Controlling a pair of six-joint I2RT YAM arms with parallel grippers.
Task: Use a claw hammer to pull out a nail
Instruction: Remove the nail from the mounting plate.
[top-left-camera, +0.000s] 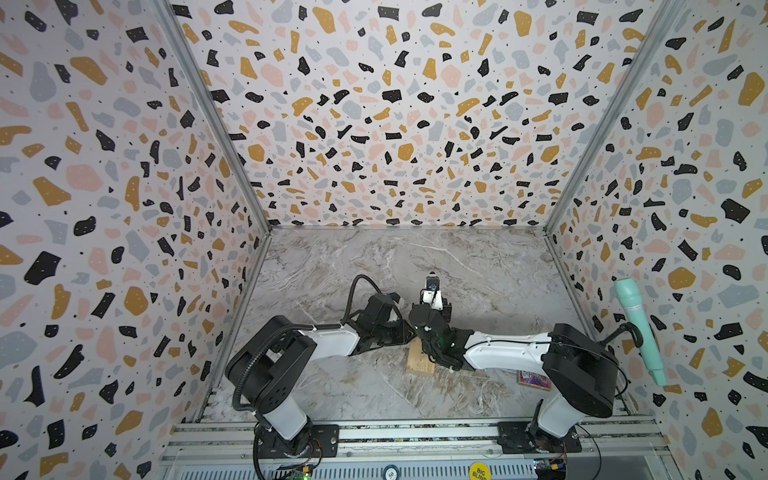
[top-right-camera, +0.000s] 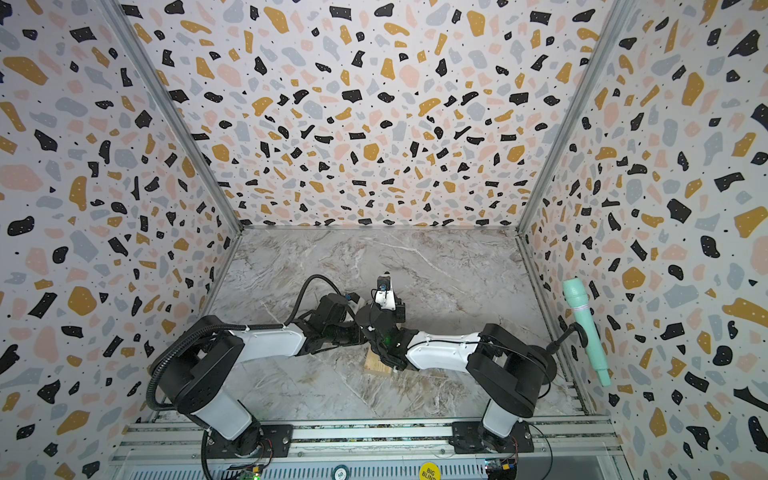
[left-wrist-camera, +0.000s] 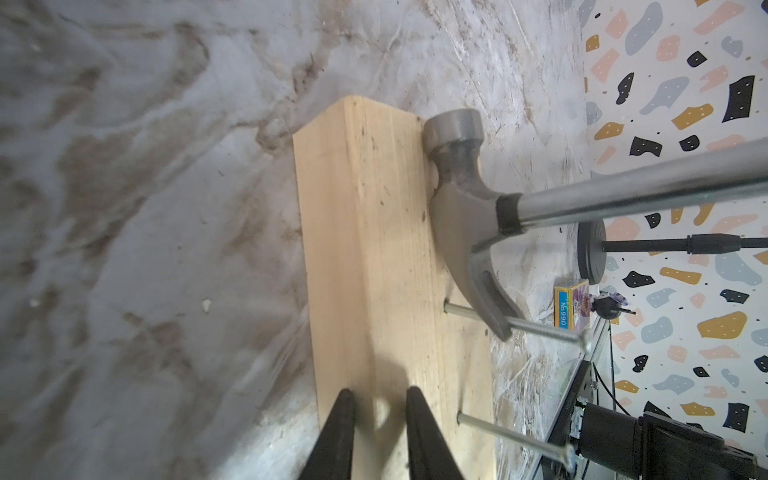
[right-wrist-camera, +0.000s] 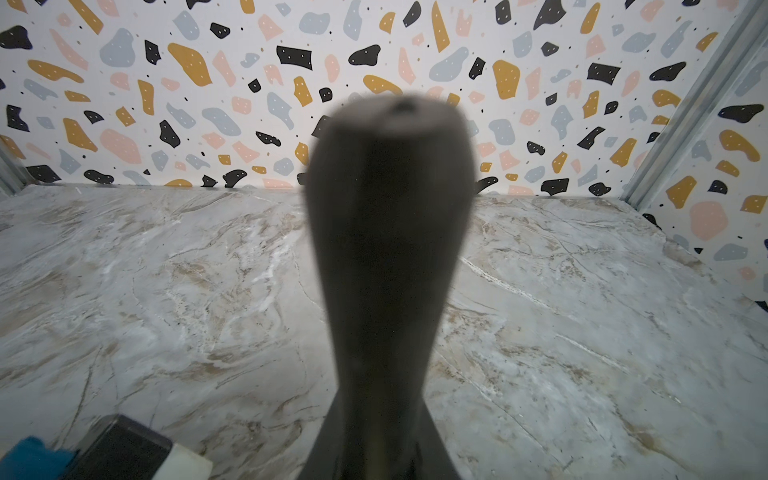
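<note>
In the left wrist view, the claw hammer's silvery head (left-wrist-camera: 461, 199) lies against the pale wood block (left-wrist-camera: 374, 249). Its forked claw sits round a nail (left-wrist-camera: 540, 328) that sticks far out of the block. A second nail (left-wrist-camera: 511, 436) stands out of the block nearer my left gripper (left-wrist-camera: 380, 395). The left gripper's two black fingers are a little apart, tips against the block, with nothing between them. My right gripper (right-wrist-camera: 380, 415) is shut on the hammer's black handle (right-wrist-camera: 386, 208). In both top views the arms meet over the block (top-left-camera: 419, 359) (top-right-camera: 376, 363) and hide the hammer.
A mint-green cylinder (top-left-camera: 638, 328) hangs on a black stand by the right wall, and its round base (left-wrist-camera: 590, 249) sits on the marble floor. A small coloured box (top-left-camera: 534, 378) (left-wrist-camera: 571, 303) lies near the right arm. Patterned walls close three sides.
</note>
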